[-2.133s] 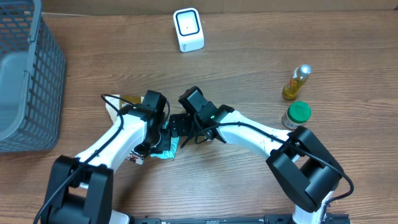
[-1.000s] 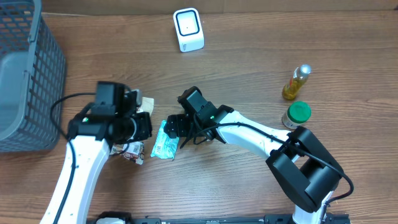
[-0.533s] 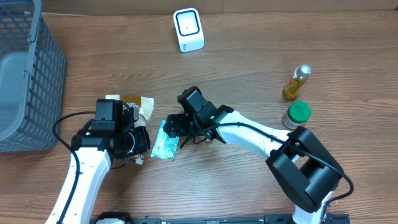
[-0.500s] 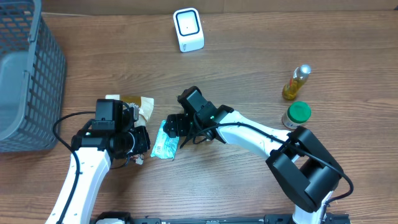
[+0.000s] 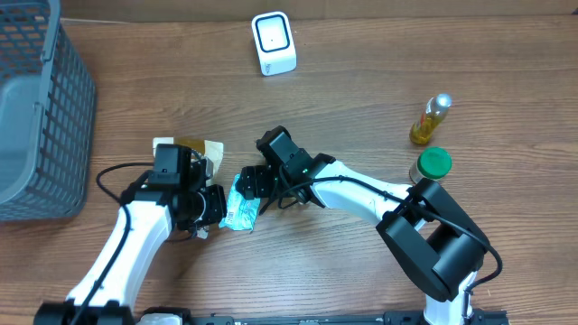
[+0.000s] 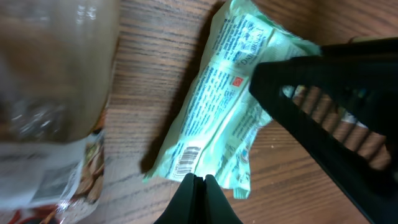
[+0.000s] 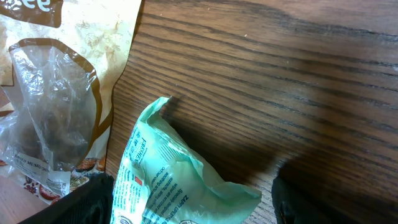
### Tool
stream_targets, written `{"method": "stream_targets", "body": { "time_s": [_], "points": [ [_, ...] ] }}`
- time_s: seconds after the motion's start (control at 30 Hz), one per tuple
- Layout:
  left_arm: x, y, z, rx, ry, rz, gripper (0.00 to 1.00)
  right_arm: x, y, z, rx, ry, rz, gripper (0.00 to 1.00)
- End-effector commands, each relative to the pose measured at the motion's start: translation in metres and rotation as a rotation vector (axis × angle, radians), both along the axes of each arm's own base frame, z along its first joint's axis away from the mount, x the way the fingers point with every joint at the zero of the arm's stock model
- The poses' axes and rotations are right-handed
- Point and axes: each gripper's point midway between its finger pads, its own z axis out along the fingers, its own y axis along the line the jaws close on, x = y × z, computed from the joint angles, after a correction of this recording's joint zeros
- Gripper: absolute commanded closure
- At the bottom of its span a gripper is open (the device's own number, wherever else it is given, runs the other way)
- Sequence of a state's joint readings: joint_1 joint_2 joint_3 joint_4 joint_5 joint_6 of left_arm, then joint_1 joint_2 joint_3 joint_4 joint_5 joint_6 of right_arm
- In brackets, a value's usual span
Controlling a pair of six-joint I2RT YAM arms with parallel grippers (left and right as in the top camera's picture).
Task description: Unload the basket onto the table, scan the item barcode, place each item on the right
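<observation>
On the wooden table (image 5: 361, 72), I'd pinch the limp mint-green plastic packet (image 5: 240, 206) at its twelve-o'clock seam, right gripper (image 5: 252, 185) spread, left gripper (image 6: 198, 186) pressed together.

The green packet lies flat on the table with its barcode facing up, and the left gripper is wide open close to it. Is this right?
Not quite. The left gripper is shut, fingertips together, as the left wrist view shows. The green packet does lie flat, barcode up.
</observation>
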State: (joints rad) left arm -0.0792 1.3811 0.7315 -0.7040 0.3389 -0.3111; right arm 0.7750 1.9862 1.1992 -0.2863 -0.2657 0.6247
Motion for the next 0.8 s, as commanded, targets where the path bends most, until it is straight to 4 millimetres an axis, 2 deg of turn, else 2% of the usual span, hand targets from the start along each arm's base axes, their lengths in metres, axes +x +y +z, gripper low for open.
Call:
{"method": "stream_targets", "body": {
  "time_s": [0.0, 0.27, 0.77],
  "points": [
    [-0.006, -0.007, -0.018, -0.013, 0.066, -0.029, 0.96, -0.005, 0.002, -0.008, -0.002, 0.022, 0.015, 0.21],
    [-0.010, -0.007, -0.049, -0.006, 0.157, -0.031, 0.96, -0.006, 0.001, -0.009, -0.005, 0.025, 0.015, 0.32],
    [-0.010, -0.007, -0.050, -0.006, 0.160, -0.031, 0.96, -0.007, 0.002, -0.009, 0.008, 0.053, -0.011, 0.37]
  ]
}}
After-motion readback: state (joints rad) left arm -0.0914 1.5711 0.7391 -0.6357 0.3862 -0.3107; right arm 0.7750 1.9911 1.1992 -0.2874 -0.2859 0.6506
